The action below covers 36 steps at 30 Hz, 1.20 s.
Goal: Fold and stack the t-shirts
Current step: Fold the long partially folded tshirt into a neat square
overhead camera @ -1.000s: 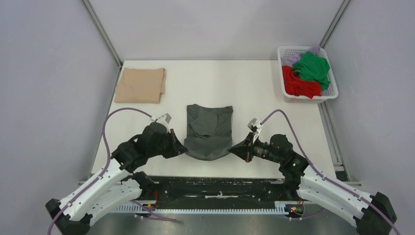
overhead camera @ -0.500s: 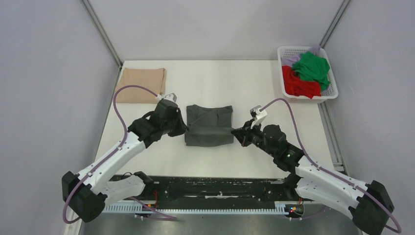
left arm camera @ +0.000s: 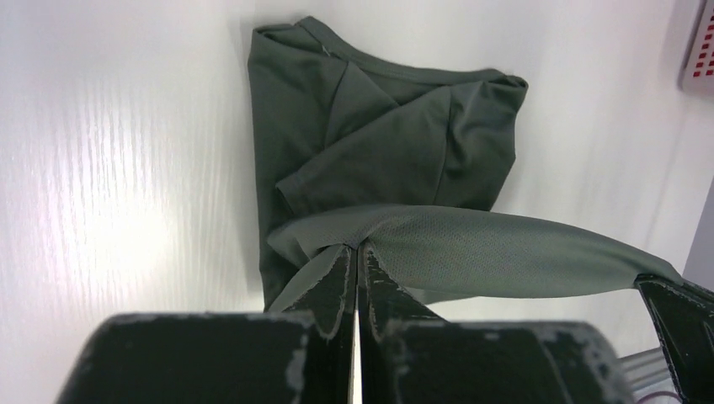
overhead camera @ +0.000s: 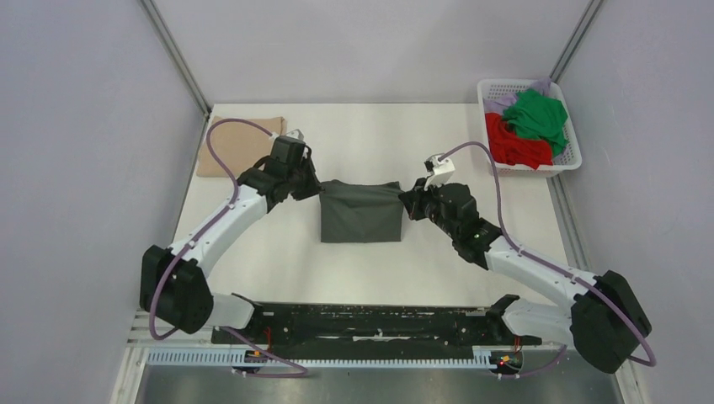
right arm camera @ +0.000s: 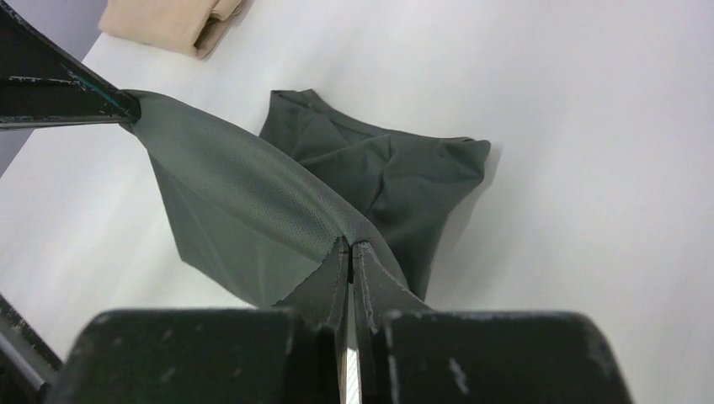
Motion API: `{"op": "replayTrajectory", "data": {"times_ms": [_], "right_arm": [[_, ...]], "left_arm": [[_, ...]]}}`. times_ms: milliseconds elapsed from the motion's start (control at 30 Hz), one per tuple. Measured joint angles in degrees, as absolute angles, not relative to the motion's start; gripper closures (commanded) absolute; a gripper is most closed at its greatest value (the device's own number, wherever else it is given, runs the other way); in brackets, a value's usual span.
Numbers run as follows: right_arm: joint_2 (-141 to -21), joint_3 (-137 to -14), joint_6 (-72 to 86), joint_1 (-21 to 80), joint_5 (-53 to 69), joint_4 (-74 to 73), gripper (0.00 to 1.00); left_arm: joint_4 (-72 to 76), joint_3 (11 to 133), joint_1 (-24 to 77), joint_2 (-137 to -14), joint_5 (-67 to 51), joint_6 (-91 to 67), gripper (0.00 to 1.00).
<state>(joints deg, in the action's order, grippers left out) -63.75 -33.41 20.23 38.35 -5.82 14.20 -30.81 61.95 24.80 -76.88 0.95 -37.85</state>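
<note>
A dark grey t-shirt [overhead camera: 360, 215] lies at the table's middle, its near edge lifted and stretched taut over the rest. My left gripper [overhead camera: 317, 190] is shut on the shirt's left corner [left arm camera: 337, 240]. My right gripper [overhead camera: 406, 200] is shut on the right corner [right arm camera: 341, 227]. The held edge hangs above the folded body [left arm camera: 379, 135], which also shows in the right wrist view [right arm camera: 396, 181]. A folded beige t-shirt [overhead camera: 240, 126] lies at the far left, partly behind my left arm.
A white basket [overhead camera: 572, 160] at the far right holds green [overhead camera: 536, 114] and red [overhead camera: 512, 143] garments. Metal frame posts stand at the table's far corners. The rail at the arm bases runs along the near edge.
Both grippers have carried the shirt's near edge up and away from the bases, over the shirt's body. The shirt now looks like a shorter rectangle.
</note>
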Motion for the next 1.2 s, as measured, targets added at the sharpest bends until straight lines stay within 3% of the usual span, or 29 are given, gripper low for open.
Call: {"op": "replayTrajectory", "data": {"times_ms": [700, 800, 833, 867, 900, 933, 967, 1000, 1033, 1067, 1200], "right_arm": [[-92.73, -42.81, 20.36, 27.75, 3.33, 26.70, 1.00], [-95.22, -43.83, 20.40, 27.46, 3.22, 27.38, 0.95], [-96.23, -44.38, 20.45, 27.38, 3.22, 27.53, 0.92], [-97.17, -44.91, 20.53, 27.29, 3.20, 27.68, 0.86], [-98.04, -45.36, 20.62, 27.18, 3.14, 27.81, 0.72], [-98.70, -45.76, 20.84, 27.09, 3.03, 27.83, 0.60], [-99.24, -46.09, 21.21, 26.96, 3.01, 27.90, 0.42], [-99.83, -46.54, 21.15, 26.81, 3.03, 27.88, 0.27], [-100.25, -47.09, 21.39, 26.65, 3.09, 27.81, 0.04], [-100.53, -47.64, 21.56, 26.50, 3.20, 27.70, 0.02], [-100.05, -49.34, 20.95, 26.17, 3.84, 27.53, 0.02]], "left_arm": [[-24.95, 72.44, 17.98, -103.04, -1.52, -36.77, 0.98], [-24.91, 74.17, 17.78, -106.02, -1.41, -36.80, 0.98], [-24.91, 74.46, 17.72, -106.63, -1.37, -36.80, 0.95], [-24.95, 74.76, 17.67, -107.28, -1.30, -36.80, 0.84], [-25.06, 75.18, 17.61, -108.01, -1.15, -36.80, 0.75], [-25.06, 75.48, 17.58, -108.44, -1.08, -36.75, 0.53], [-25.23, 76.01, 17.56, -109.01, -0.93, -36.73, 0.31], [-25.26, 76.55, 17.47, -109.45, -0.80, -36.38, 0.17], [-25.39, 77.06, 17.41, -109.62, -0.58, -36.18, 0.10], [-25.43, 77.62, 17.30, -109.71, -0.45, -36.32, 0.01], [-25.23, 79.11, 17.04, -108.79, -0.71, -35.94, 0.00]]}}
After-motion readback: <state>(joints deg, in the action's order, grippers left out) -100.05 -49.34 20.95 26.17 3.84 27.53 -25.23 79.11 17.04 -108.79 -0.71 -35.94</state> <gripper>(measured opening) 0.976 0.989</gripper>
